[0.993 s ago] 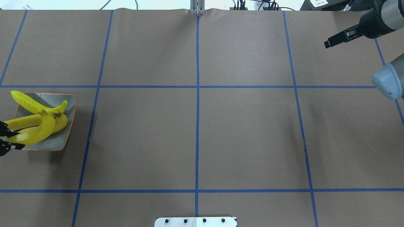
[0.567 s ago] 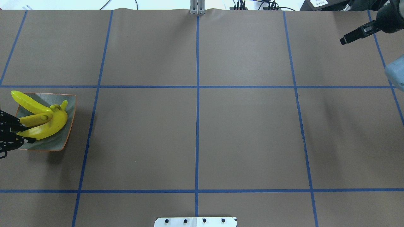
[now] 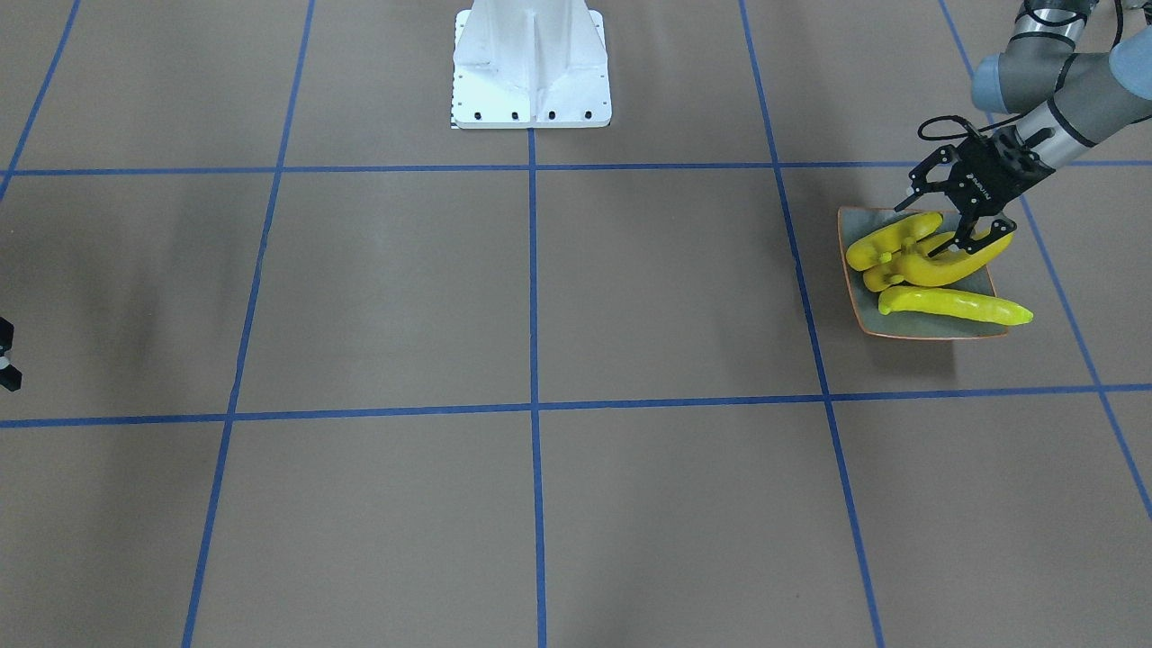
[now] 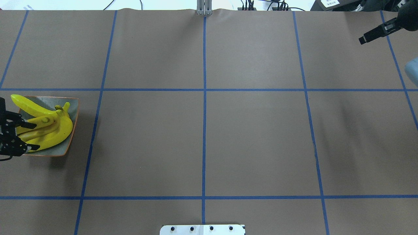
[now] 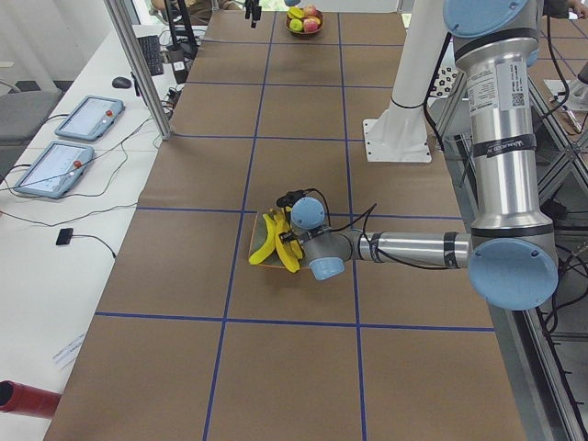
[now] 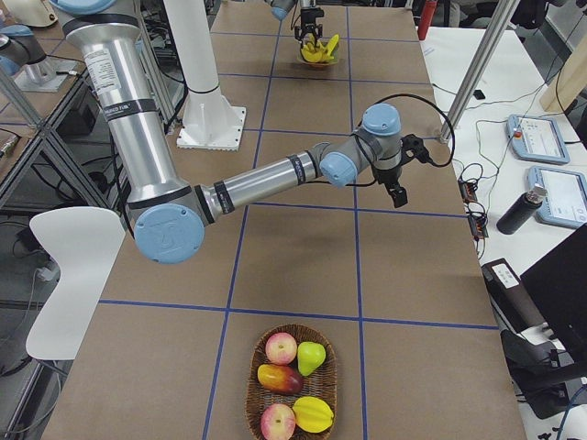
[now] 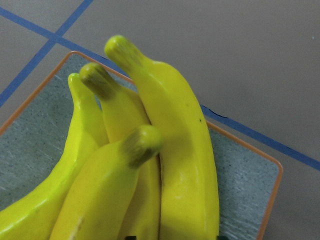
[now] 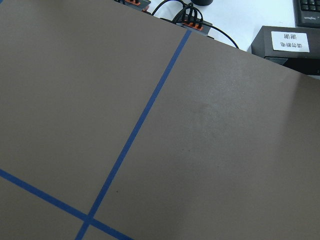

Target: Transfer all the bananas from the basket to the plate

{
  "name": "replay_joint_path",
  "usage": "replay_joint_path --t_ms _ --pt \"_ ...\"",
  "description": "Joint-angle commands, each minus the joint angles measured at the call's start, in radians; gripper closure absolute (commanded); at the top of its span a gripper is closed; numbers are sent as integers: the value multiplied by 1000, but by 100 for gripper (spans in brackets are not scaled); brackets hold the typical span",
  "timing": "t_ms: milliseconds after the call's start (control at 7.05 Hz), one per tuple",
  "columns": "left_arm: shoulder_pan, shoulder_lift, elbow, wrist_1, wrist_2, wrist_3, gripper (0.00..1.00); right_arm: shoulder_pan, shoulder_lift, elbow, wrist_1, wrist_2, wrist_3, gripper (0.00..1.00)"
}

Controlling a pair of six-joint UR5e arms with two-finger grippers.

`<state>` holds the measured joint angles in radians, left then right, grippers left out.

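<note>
Found four bananas (image 4: 52, 130) heaped on the plate (image 4: 73, 107), at 9 o'clock in the overhead view, with the longest overhanging the rim toward 10 o'clock. Saw the left gripper (image 4: 36, 136) at the plate's 9 o'clock edge, fingers spread, straddling the pile's lower bananas. Noted the right gripper (image 4: 362, 40) at 2 o'clock, fingers spread. Spotted the wicker basket (image 6: 249, 392), holding other fruit, well apart.
</note>
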<state>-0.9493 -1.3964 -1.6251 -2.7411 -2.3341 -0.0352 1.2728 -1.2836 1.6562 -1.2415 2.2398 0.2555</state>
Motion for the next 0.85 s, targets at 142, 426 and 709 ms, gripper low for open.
replay_joint_path --t_ms 142,426,709 --pt "-286 -96 -5 256 -220 -21 1 10 -11 -1 -27 23 2 0" --pt "-437 -140 -18 473 -252 -179 1 78 -41 8 -133 43 -19 0" --pt "-532 -130 -18 669 -232 -184 1 108 -94 8 -200 44 -79 0"
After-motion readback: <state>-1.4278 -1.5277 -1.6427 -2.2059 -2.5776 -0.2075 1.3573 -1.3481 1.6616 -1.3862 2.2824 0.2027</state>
